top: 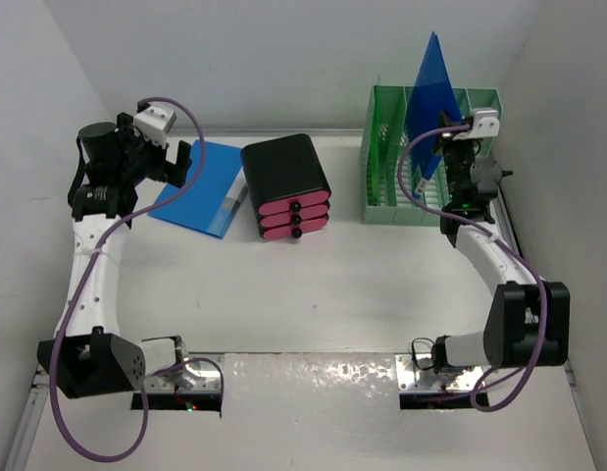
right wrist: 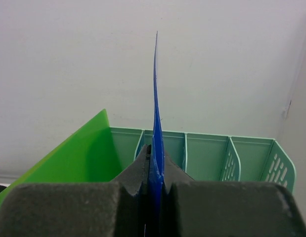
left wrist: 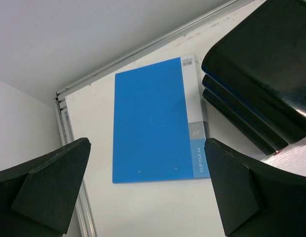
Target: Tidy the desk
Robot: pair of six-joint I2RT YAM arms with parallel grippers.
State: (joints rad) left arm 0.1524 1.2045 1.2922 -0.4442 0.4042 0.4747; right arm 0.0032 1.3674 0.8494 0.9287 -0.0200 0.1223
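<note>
The white desk (top: 332, 285) carries a light-blue clip file (top: 200, 186) lying flat at the back left. My left gripper (top: 180, 162) hovers over it, open and empty. In the left wrist view the file (left wrist: 153, 118) lies between and below the spread fingers of that gripper (left wrist: 148, 145). My right gripper (top: 442, 137) is shut on a dark-blue folder (top: 435, 83), held upright on edge over the mint-green file rack (top: 480, 103). In the right wrist view the folder (right wrist: 155, 98) rises from the closed gripper (right wrist: 153, 153), in line with a middle slot of the rack (right wrist: 207, 153).
A black box of pink drawers (top: 283, 177) stands at the back centre, right beside the clip file; it also shows in the left wrist view (left wrist: 261, 74). A bright-green folder (right wrist: 78, 153) leans in the rack's left slot. Walls close in behind and at both sides.
</note>
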